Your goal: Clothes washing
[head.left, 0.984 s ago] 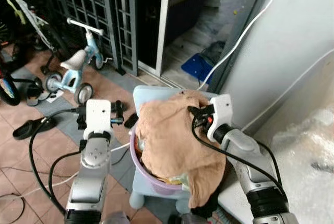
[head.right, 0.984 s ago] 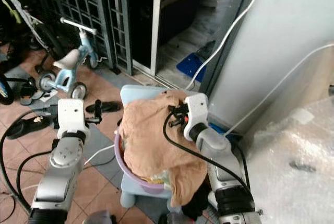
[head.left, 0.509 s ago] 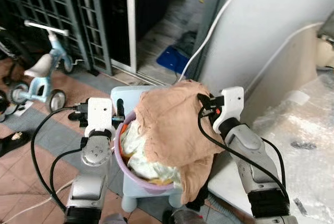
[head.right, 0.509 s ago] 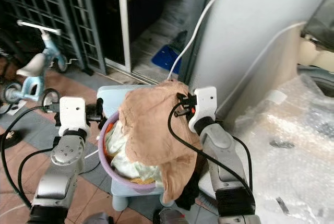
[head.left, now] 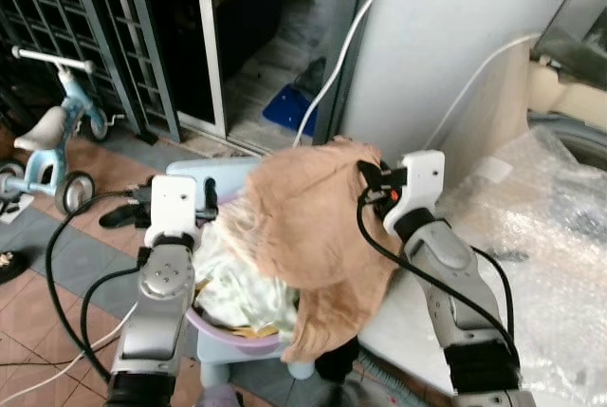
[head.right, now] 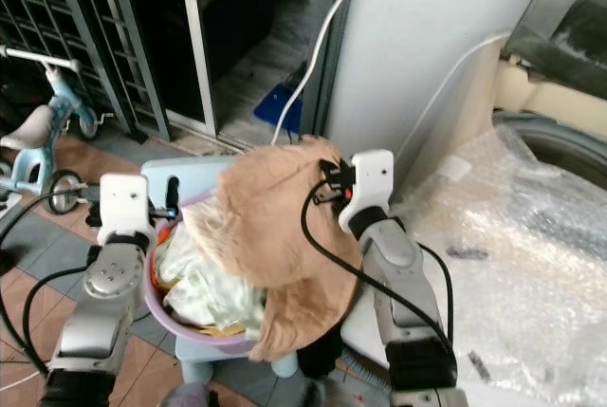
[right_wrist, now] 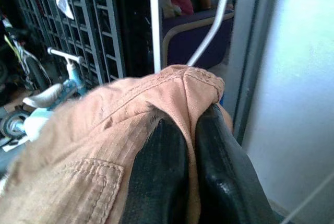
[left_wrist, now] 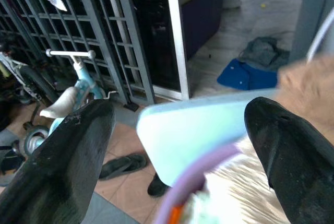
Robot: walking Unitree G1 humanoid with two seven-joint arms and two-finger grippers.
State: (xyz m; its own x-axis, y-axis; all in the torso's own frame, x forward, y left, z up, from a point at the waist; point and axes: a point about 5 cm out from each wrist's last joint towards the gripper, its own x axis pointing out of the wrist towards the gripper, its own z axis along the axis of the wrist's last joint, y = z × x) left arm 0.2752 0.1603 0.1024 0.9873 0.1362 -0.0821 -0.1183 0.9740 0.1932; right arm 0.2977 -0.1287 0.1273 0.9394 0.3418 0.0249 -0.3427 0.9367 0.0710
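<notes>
My right gripper (right_wrist: 190, 130) is shut on a fold of a tan garment (head.left: 303, 227). The garment hangs lifted above and to the right of a purple basin (head.left: 228, 326). The basin stands on a light blue stool (head.left: 199, 175) and holds pale green and white clothes (head.left: 237, 279), partly under the hanging cloth. Over the basin's left rim, my left gripper (left_wrist: 177, 130) is open with nothing between its fingers. A washing machine (head.right: 560, 56) stands at the right with its lid raised.
Bubble wrap (head.right: 512, 236) covers the surface to the right, by the machine. A grey wall (head.left: 446, 37) with a white cable rises behind the stool. A child's tricycle (head.left: 47, 137), a metal grille (head.left: 104, 27) and sandals lie left. A blue cloth (head.left: 289, 108) lies by the doorway.
The view has swung right, bringing the washing machine in. My right gripper has carried the tan garment up and right off the basin, uncovering the pale clothes.
</notes>
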